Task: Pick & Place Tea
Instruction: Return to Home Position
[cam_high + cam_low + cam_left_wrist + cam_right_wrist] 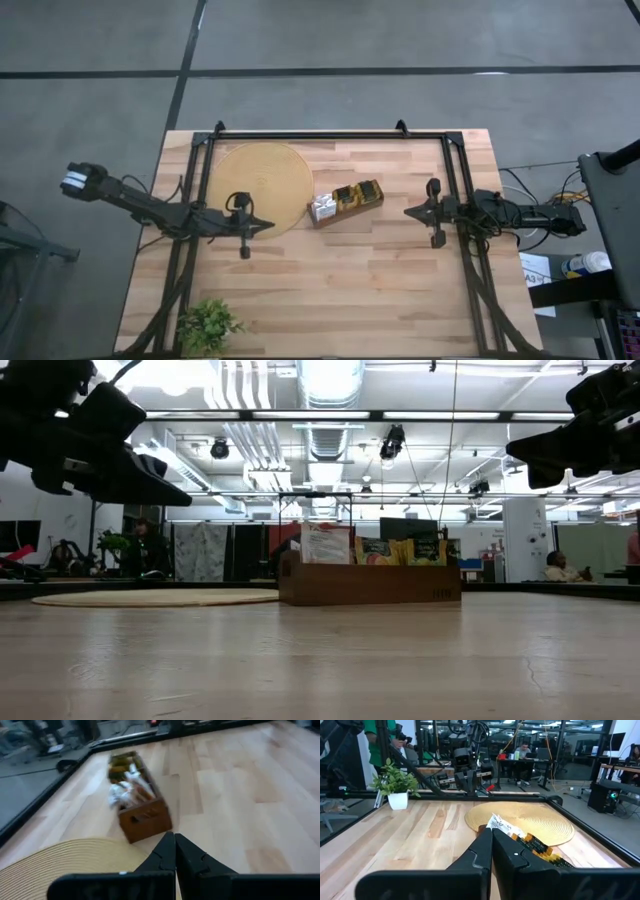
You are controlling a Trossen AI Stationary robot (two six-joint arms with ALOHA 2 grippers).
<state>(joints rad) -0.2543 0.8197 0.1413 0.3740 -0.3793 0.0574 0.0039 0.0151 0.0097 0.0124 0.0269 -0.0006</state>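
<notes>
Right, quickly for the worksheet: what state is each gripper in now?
Left gripper: fingers shut, empty, hovering at the round mat's edge.
Right gripper: fingers shut, empty, hovering right of the wooden tray.

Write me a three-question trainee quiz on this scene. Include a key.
1. Short answer: which is nearer the mat, the left gripper or the right gripper?
2. Multiple choice: the tea is A) on the mat, B) in the tray, C) in a gripper.
3. True or false: the right gripper is open.

Key: 1. the left gripper; 2. B; 3. false, its fingers are together.
</notes>
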